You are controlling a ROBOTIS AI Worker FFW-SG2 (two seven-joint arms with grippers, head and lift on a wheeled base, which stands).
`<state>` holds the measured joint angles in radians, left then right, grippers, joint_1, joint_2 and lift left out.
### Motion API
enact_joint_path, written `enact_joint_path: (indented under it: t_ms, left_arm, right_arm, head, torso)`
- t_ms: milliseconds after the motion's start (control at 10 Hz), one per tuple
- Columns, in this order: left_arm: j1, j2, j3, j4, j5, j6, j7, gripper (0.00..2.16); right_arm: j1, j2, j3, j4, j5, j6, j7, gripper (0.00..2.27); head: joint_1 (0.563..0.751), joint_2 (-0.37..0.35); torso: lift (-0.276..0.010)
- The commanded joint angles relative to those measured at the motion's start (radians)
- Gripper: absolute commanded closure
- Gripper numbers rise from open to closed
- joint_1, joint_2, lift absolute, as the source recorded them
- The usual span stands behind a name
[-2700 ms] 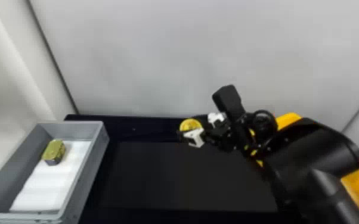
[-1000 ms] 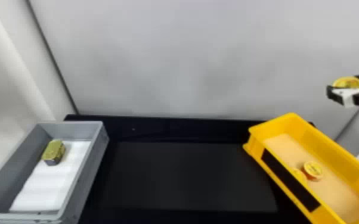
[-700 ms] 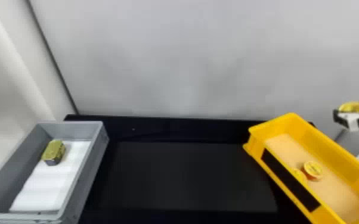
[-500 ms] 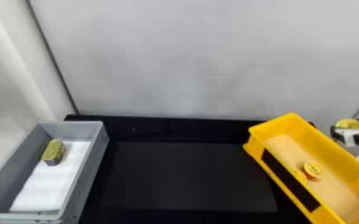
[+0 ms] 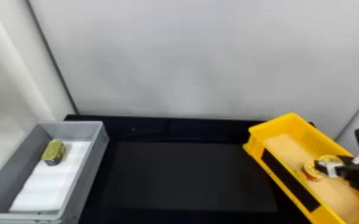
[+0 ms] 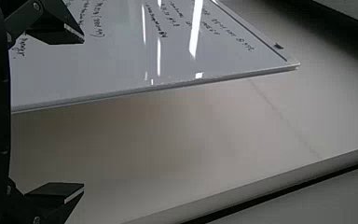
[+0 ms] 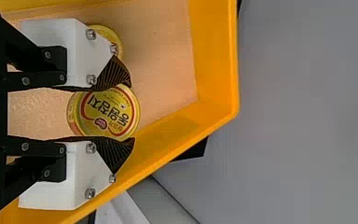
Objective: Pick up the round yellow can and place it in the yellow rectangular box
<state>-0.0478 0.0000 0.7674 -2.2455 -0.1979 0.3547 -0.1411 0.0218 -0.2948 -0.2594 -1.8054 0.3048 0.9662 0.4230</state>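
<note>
Round yellow can [image 5: 331, 158] is sitting in the right gripper [image 5: 333, 162], low inside the yellow rectangular box [image 5: 313, 135] on the right, as I am seeing in the head view. Other cans [image 5: 310, 171] are lying just beside it. I am judging this to be the placing step; the next move is calling for a gentle set-down and a release that is sparing its neighbours. The black table [image 5: 187, 175] is stretching left to a grey bin [image 5: 88, 172], and a pale wall [image 5: 202, 59] is standing at the far side.

In the left wrist view, the left gripper [image 6: 84, 112] is holding its fingers wide apart, facing a whiteboard [image 6: 121, 60].

In the right wrist view, two fingers are clasping the can; whether it is touching the box floor, I cannot tell.
</note>
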Motion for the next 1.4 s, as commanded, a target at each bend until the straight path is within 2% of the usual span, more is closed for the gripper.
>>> enact_joint_path:
  t_ms: [0,300,700,1000,1300]
  left_arm:
    - [0.003,-0.003,0.001,0.000,0.002,0.000,0.000,0.16]
    - [0.005,-0.003,0.001,0.000,0.002,0.000,0.000,0.16]
    - [0.006,-0.003,0.003,0.000,0.003,0.000,0.000,0.16]
    - [0.006,-0.003,0.005,-0.002,0.003,0.000,0.000,0.16]
    - [0.005,-0.003,0.008,-0.002,0.003,0.000,0.000,0.16]
  right_arm:
    - [0.006,-0.001,-0.011,0.041,-0.019,0.001,-0.001,0.78]
    - [0.004,-0.004,-0.015,0.035,-0.029,0.001,-0.001,0.62]
    - [0.004,-0.006,-0.012,0.026,-0.030,-0.001,-0.002,0.15]
    - [0.004,-0.007,-0.012,-0.006,-0.030,0.004,-0.004,0.17]
    - [-0.045,-0.023,-0.015,-0.146,-0.002,0.048,-0.001,0.17]
  head:
    - [0.686,0.014]
    - [0.686,0.014]
    - [0.686,0.014]
    - [0.686,0.014]
    - [0.686,0.014]
  torso:
    - [-0.056]
    - [-0.056]
    - [-0.056]
    - [-0.056]
    - [-0.056]
